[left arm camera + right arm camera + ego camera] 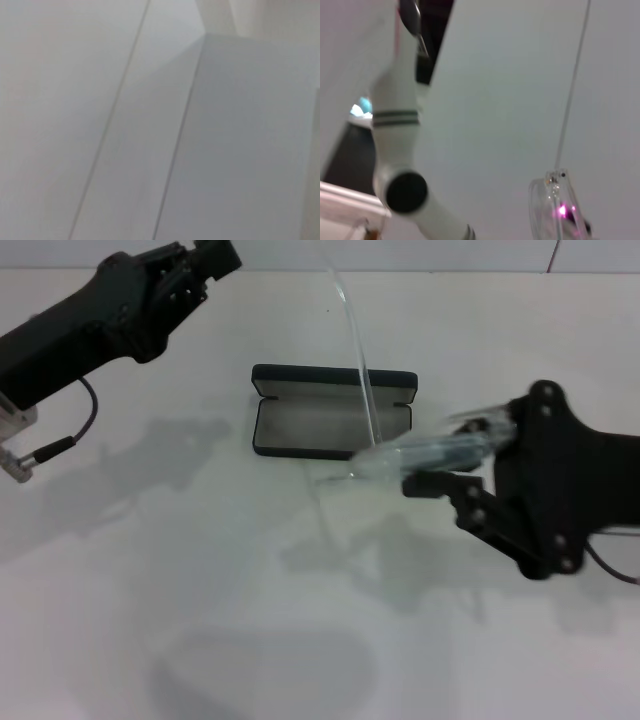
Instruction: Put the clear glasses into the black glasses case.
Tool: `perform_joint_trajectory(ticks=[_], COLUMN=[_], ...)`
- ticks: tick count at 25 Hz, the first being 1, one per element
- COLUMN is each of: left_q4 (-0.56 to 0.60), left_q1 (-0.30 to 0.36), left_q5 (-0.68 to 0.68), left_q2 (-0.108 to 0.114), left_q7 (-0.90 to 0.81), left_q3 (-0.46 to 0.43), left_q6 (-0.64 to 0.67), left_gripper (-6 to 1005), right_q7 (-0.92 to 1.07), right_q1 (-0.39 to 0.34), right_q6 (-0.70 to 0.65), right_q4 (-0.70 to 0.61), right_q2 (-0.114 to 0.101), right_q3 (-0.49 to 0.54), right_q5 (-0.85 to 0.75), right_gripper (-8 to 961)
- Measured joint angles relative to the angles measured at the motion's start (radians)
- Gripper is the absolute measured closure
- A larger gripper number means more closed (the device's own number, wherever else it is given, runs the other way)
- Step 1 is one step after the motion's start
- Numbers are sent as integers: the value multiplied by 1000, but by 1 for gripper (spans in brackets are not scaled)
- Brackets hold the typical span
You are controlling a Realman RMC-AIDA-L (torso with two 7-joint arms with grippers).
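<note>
At far left of the head view, raised over the white table (200,570): left gripper (215,255), parked well away from the work, fingers closed. At centre, lying open on the table with grey lining showing: black glasses case (330,412). At right, just above the case's right end: right gripper (440,465), clamped on the clear glasses (420,452), one thin arm sticking upward.
</note>
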Motion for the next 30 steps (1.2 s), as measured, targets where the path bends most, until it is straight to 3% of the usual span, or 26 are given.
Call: perform_joint_trajectory(ticks=[6, 17, 30], left_q4=[-37, -15, 16], left_q1=[-17, -52, -61], left_q5=[10, 8, 2], left_q2=[1, 2, 0], left_q7=[37, 37, 46], left_q3=[18, 111, 129], left_q6=[-21, 36, 117], left_gripper=[954, 953, 954], right_q7=[-3, 37, 39], right_q1=[12, 57, 65], right_q6=[-76, -30, 5], right_q4=[-1, 17, 25], right_q2=[1, -1, -3], right_q3=[-10, -39, -40], right_q5=[25, 19, 18], right_gripper=[897, 898, 898])
